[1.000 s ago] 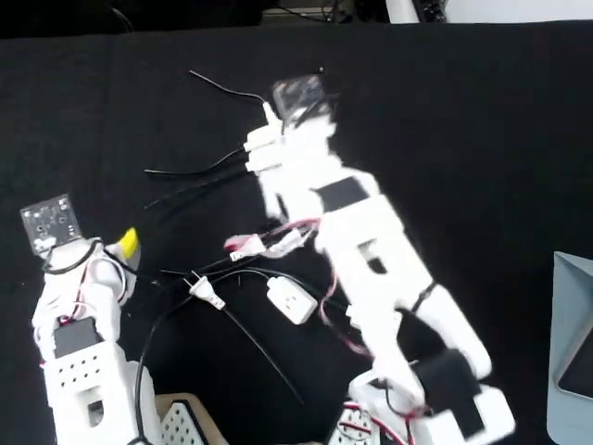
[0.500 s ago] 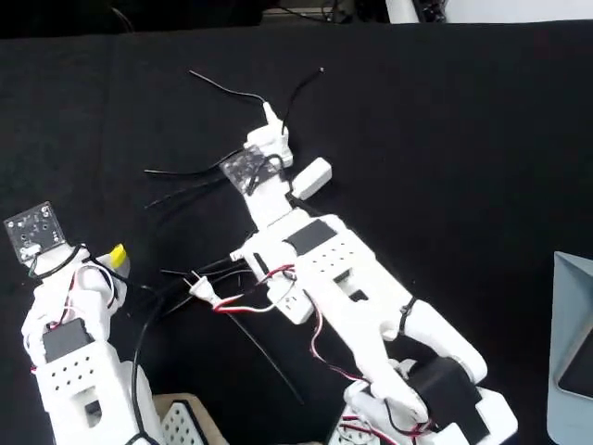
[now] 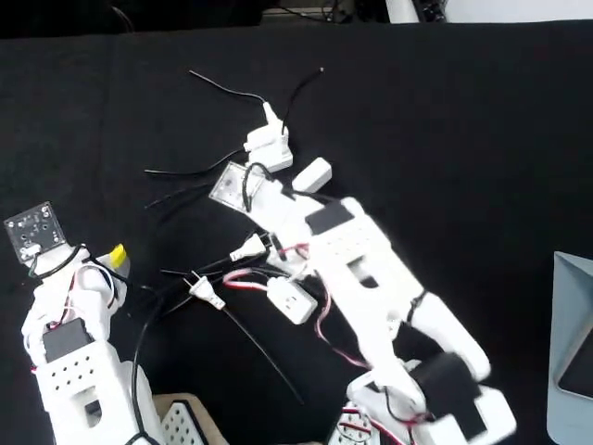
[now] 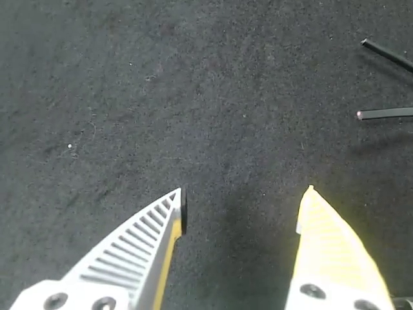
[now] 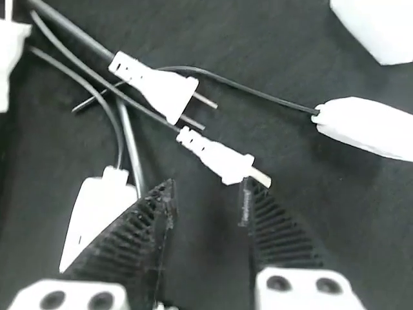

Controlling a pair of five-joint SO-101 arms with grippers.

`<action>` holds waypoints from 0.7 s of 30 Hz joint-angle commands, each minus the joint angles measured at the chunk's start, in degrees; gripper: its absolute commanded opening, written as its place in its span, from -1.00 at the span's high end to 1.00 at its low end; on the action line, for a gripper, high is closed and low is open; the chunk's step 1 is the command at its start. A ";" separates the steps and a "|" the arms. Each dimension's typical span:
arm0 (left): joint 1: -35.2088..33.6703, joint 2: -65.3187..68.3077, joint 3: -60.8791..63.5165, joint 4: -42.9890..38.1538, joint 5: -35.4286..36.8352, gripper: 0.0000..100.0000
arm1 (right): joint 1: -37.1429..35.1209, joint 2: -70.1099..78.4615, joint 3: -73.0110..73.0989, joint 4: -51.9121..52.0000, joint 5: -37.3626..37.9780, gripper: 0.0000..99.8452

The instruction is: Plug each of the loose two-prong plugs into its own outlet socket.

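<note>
My right claw (image 5: 206,187) gapes open, its tips just short of the nearest plug (image 5: 216,158), which lies slantwise across the gap with its prongs by one fingertip (I judge a wrist twist is needed to close across its body). Beyond it lies a second plug (image 5: 158,84), then a socket (image 5: 371,126). My left claw (image 4: 242,200), also open, hangs over bare cloth (image 4: 161,97), well apart from the plugs.
</note>
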 commanded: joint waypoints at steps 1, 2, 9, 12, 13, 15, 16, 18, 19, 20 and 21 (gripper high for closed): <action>-0.13 -0.79 -1.27 -0.09 0.26 0.43 | 1.14 5.23 -11.21 8.00 0.70 0.52; -0.13 -0.79 -1.27 -0.09 0.26 0.43 | 1.14 7.25 -13.49 9.49 0.70 0.48; -0.13 -0.79 -1.19 0.00 -2.02 0.43 | 1.14 17.71 -21.67 10.90 3.34 0.50; -0.13 -0.79 -1.19 0.09 -2.11 0.43 | 1.14 21.41 -23.08 10.90 4.48 0.50; -0.13 -0.79 -1.19 0.09 -2.11 0.43 | 1.23 22.64 -23.60 10.90 4.57 0.50; -0.13 -0.79 -1.19 0.09 -2.11 0.43 | 2.20 25.10 -24.84 10.90 4.57 0.50; -0.13 -0.79 -1.19 0.09 -2.11 0.43 | 2.73 26.15 -25.54 10.90 4.57 0.50; -0.13 -0.79 -1.19 0.09 -2.11 0.43 | 4.13 28.35 -26.86 10.90 4.66 0.50; -0.13 -0.79 -1.19 0.09 -2.11 0.43 | 4.75 29.49 -27.30 10.90 4.66 0.50; -0.13 -0.79 -1.19 0.09 -2.11 0.43 | 5.01 30.46 -27.65 10.90 5.36 0.50; -0.13 -0.79 -1.19 0.09 -2.11 0.43 | 5.36 31.25 -27.65 10.90 6.42 0.50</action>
